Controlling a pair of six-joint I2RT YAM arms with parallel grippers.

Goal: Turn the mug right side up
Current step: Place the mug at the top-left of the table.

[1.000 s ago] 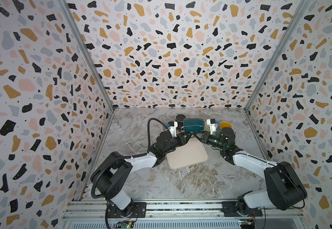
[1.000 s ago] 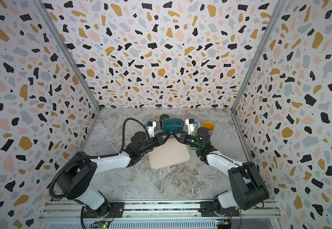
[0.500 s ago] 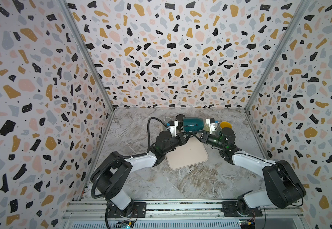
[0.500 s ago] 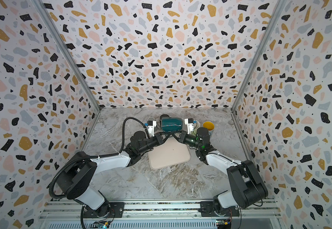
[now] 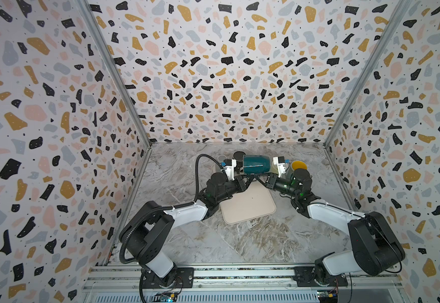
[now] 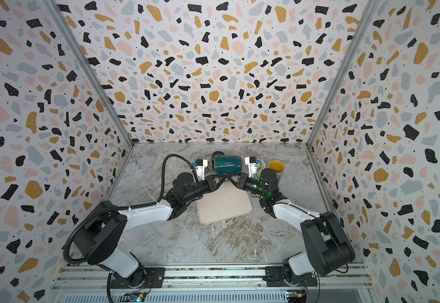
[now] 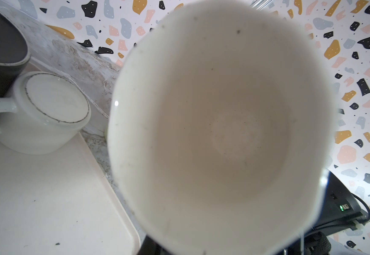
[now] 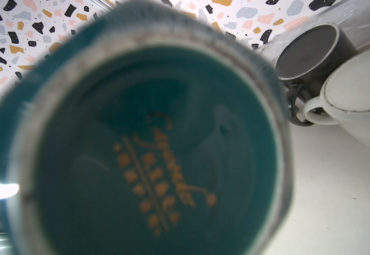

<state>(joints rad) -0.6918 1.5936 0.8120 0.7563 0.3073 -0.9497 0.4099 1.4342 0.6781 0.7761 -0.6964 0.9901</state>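
**MUG INVERSION: MID-TURN, MUG ON ITS SIDE BETWEEN BOTH ARMS**

**Step in hand.** The teal mug [image 5: 256,164] hangs clear of the surface [image 5: 239,244], lying horizontally between the two sets of fingers. Its white inside fills the left wrist view and its printed base fills the right wrist view. The mouth therefore faces the left arm and the base faces the right arm. Judged from this, the turn is about half done.

**Fingers.**
- Right fingers [image 5: 263,181]: drawn down to a narrow gap under the base end of the mug. Since the mug is aloft, they are judged to be gripping it. The exact contact point is hidden.
- Left fingers [image 5: 241,181]: they reach the mouth end from below. The mug hides their tips, so I cannot tell their opening or whether they grip the rim.

**Next move.** Confirm one secure hold, then rotate the mug until its mouth faces up. Lower it base-first onto the beige mat [image 5: 250,207] below the fingers.

**Caution.** A white cup [image 7: 56,99] and a dark cup [image 8: 312,50] stand just beyond the left fingers. A yellow cup [image 5: 299,165] stands beside the right wrist. Keep the rotation clear of them.
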